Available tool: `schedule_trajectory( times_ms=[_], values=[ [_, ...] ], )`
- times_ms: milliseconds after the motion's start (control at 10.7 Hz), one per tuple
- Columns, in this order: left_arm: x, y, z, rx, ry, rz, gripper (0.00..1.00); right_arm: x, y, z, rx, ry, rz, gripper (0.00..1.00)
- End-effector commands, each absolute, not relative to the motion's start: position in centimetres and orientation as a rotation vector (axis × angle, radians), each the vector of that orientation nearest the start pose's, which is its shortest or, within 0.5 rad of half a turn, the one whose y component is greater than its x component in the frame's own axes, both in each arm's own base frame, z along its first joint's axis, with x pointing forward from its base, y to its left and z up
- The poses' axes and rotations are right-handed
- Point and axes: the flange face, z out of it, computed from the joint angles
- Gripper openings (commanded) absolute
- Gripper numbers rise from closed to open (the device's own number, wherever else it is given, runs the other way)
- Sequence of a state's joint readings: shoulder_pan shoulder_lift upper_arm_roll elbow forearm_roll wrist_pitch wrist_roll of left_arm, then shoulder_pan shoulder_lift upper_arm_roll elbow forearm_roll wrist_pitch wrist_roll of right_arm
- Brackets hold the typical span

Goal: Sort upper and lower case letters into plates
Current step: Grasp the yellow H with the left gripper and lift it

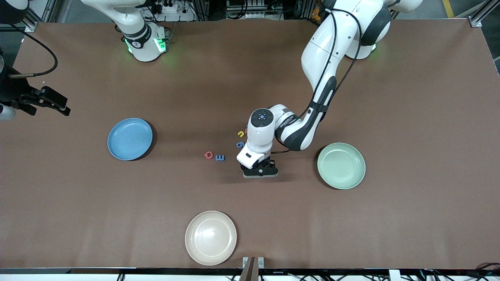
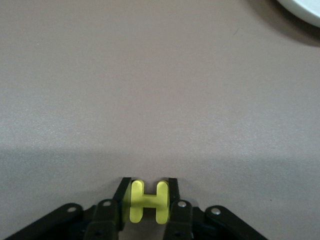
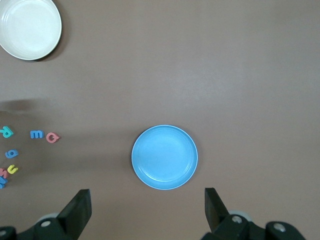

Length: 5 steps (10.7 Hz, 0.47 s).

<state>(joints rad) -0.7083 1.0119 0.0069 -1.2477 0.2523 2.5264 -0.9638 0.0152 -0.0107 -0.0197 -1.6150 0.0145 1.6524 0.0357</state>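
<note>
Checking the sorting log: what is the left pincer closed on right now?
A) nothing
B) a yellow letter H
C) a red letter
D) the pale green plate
B: the left wrist view shows the left pincer shut on the yellow letter H, its fingers pressing each side of it.

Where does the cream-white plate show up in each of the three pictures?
Front view: cream-white plate near the bottom edge, nearest the camera.
Left wrist view: only a pale rim in the top corner, probably this plate.
Right wrist view: top corner.
Shared landmark: the blue plate appears in the front and right wrist views.
</note>
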Motion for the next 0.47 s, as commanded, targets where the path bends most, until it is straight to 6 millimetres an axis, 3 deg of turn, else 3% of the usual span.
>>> schedule_trajectory(
  times_ms=[0,186,373],
  values=[
    [58.3,-50.2,16.1,-3.150,-0.129,-0.482,0.00,55.8,0.0,61.8,-3.136,0.087,-0.087,1.00],
    [59.1,-49.7,17.4,-3.152,-0.128,-0.504,0.00,55.8,0.0,61.8,-3.136,0.087,-0.087,1.00],
    [61.4,-46.8,20.1,-3.118,-0.115,-0.457,0.00,55.9,-0.3,61.4,-3.136,0.096,-0.077,1.00]
  ],
)
